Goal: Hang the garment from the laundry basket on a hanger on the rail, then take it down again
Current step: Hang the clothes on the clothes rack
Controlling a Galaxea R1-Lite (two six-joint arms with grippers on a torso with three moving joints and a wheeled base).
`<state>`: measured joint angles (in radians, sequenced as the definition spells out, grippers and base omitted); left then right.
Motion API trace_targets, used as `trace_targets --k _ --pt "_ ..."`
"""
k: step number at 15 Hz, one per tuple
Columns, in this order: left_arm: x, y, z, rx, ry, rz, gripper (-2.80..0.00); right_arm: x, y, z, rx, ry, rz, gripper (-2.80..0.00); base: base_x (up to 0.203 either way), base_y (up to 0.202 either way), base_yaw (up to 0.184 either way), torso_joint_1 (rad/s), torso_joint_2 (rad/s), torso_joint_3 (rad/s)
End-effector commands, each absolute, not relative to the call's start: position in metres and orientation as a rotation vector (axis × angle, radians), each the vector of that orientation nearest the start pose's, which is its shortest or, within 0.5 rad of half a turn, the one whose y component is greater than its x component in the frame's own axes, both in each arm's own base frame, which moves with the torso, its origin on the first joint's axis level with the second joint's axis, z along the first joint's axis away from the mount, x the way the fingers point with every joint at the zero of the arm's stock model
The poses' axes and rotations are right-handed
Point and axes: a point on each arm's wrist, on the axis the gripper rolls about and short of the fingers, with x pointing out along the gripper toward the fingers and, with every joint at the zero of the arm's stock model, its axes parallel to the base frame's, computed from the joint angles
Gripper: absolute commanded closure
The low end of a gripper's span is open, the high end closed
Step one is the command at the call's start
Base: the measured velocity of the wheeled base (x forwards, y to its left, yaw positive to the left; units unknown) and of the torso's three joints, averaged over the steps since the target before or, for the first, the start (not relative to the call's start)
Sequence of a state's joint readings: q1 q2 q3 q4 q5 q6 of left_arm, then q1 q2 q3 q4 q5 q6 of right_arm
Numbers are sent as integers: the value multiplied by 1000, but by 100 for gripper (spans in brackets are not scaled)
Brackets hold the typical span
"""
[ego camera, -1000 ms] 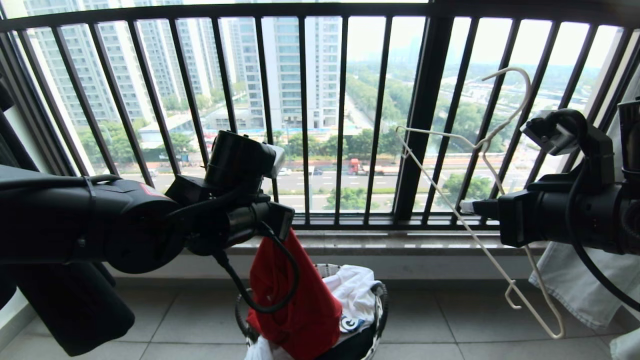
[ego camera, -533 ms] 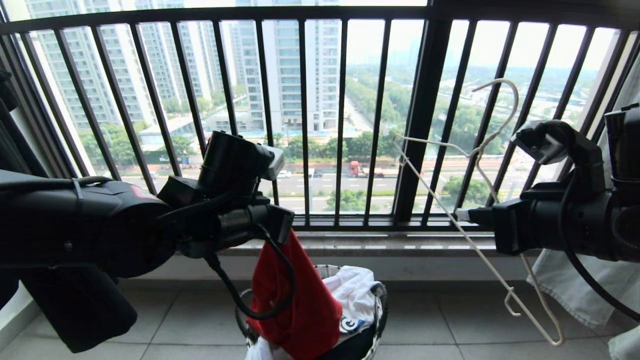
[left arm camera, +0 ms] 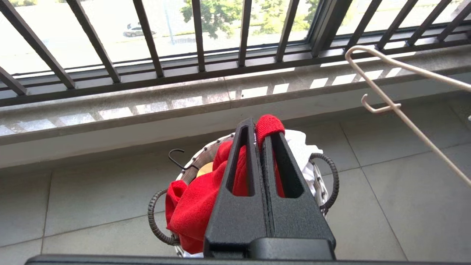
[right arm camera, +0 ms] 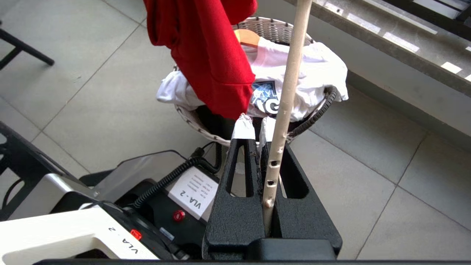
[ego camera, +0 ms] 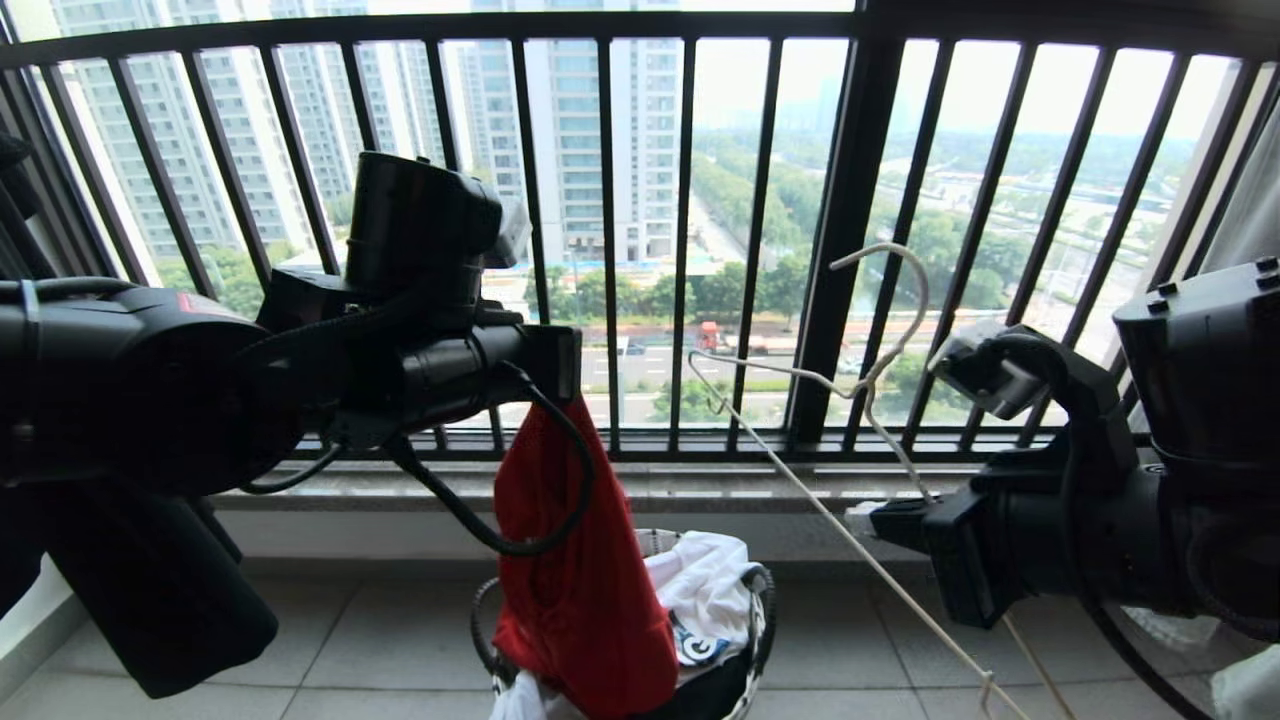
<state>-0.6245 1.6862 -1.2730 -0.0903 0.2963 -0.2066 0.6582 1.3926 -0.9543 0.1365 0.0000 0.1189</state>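
Closest in, on the left: pinched shut with the left tool [left arm camera: 259, 127] on a fold of the red T-shirt [ego camera: 575, 560] — gripped near one edge, so as to let the rest drop in a long bunch and pull clear of the heap. Hangs over the laundry basket [ego camera: 765, 595], lower end down at the rim, touching or only brushing the white shirt [ego camera: 705, 580] left inside (cannot tell which).

On the right: clamped tight with the right tool [right arm camera: 254, 123] on one thin arm of the wire hanger [ego camera: 800, 490]. Held out with hook uppermost and one corner of the frame aimed across toward the T-shirt — probably so as to bring that corner to a neck opening. Apart for now; not threaded into any opening.

Judged as the early part of the job: lifted out, not yet dressed on the hanger, nothing hung. Calls next for finding the collar, hard to make out in the bunched cloth, and for a grip that spreads it rather than a single pinch.

Below, grey tiled floor [ego camera: 380, 640]. Behind the basket, a stone ledge [ego camera: 700, 485]; then the black railing [ego camera: 845, 250], with tower blocks and a road beyond. No sight of the overhead rail.
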Motion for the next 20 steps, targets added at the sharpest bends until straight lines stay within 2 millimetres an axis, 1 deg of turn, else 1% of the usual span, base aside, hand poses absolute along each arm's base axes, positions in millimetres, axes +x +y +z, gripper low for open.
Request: trace_targets --k 1,3,6,9,11,15,17,20 --pt "268 -182 270 -84 304 -281 0 167 144 232 -92 627 684 0 0 0 0 0 0 0" --pt "272 -181 269 -89 300 -266 0 158 143 232 -101 663 735 0 0 0 0 0 0 0" --pt "278 -180 265 -84 305 -235 0 145 134 240 -93 671 799 0 0 0 0 0 0 0" --pt "281 -181 262 -78 314 -228 0 132 126 251 -71 680 895 0 0 0 0 0 0 0" --pt "280 -181 262 -77 312 -231 0 128 125 253 -73 671 926 0 0 0 0 0 0 0" --pt "276 -178 267 -88 300 -237 0 140 138 242 -106 718 975 0 0 0 0 0 0 0" --pt "274 -177 271 -93 291 -238 0 147 145 243 -130 712 990 0 0 0 0 0 0 0" --pt "264 -171 283 -109 260 -247 0 159 156 247 -124 686 993 0 0 0 0 0 0 0"
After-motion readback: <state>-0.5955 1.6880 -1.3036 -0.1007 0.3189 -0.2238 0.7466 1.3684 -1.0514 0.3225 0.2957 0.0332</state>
